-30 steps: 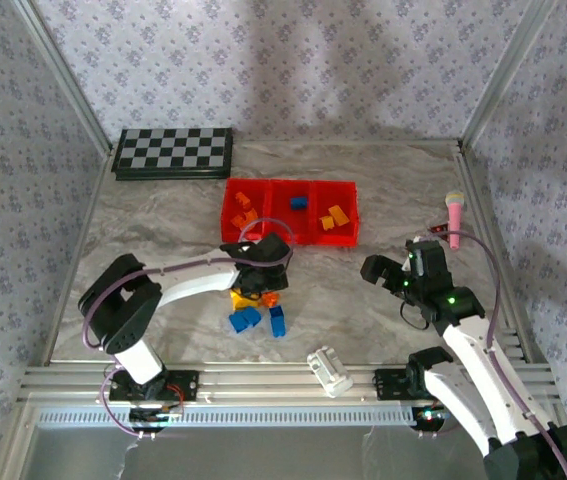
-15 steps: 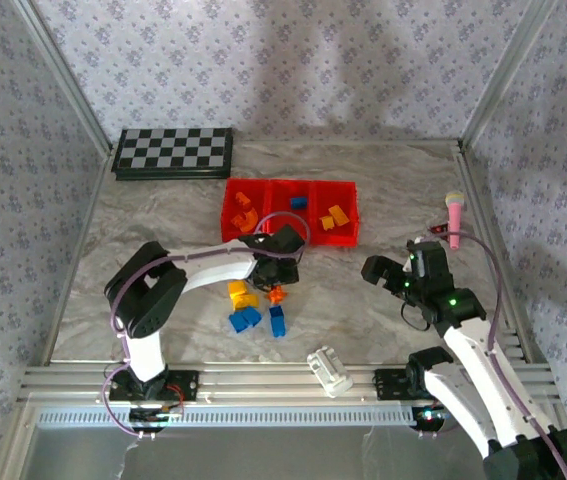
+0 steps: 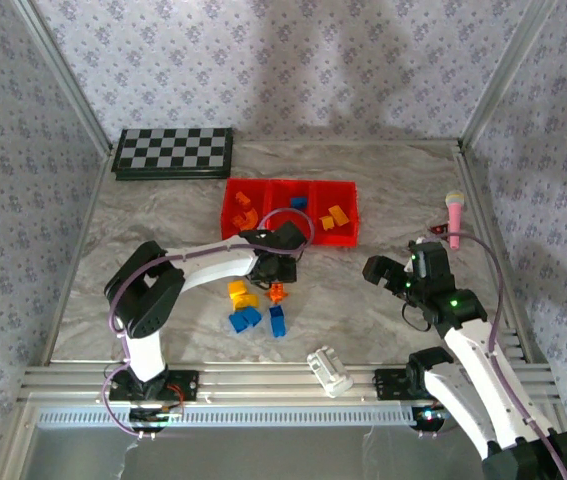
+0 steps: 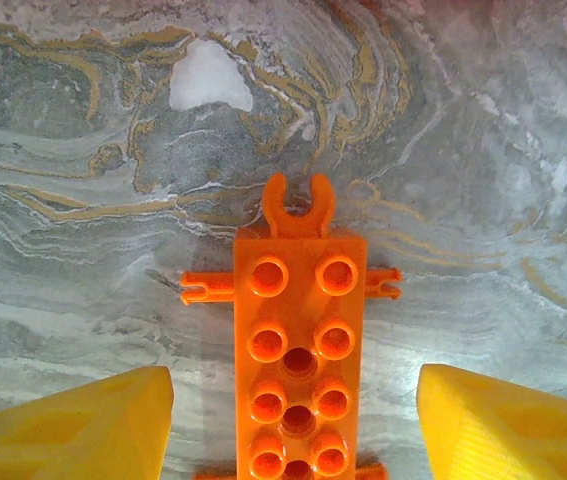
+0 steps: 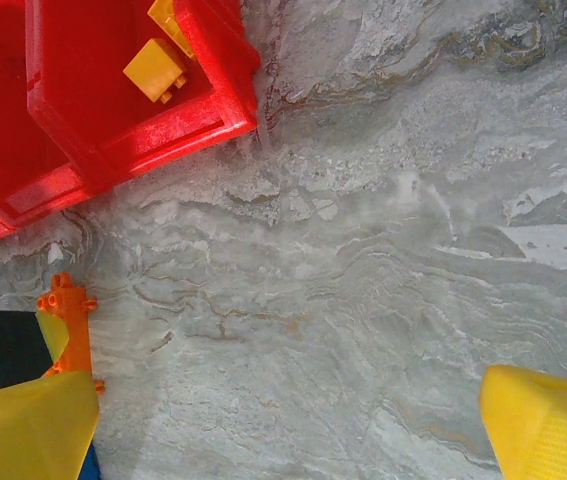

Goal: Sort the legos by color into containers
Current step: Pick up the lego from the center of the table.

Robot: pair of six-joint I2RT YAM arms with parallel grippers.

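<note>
1. The containers (image 5: 153, 135): cropped by the right wrist view's top and left edges.
2. Orange lego (image 4: 298, 350) before the containers: near end cropped.
3. Left gripper (image 3: 276, 275) over it: fingertips (image 4: 73, 430) cropped below.

Red containers (image 3: 335, 242) and orange, yellow and blue legos (image 3: 246, 319) on a grey marbled bench (image 3: 163, 230).
The bench is grey-white swirled stone with ochre veins and one pale white patch. On it lie an orange plate (image 4: 298, 370), a yellow brick (image 3: 240, 293) and blue bricks (image 3: 277, 321). Inside the containers, the left compartment holds orange, the middle blue and the right yellow. The left gripper (image 4: 291, 410) and right gripper (image 5: 288, 420) have yellow jaws. The arms (image 3: 203, 265) are white with black joints and purple cables (image 3: 113, 300). The checkerboard (image 3: 173, 152) is black and white, the microphone toy (image 3: 454, 215) is pink with a pale yellow head, and the ribbed cylinder (image 3: 329, 370) is white. The walls (image 3: 293, 70) are pale lilac with a small floral print.
</note>
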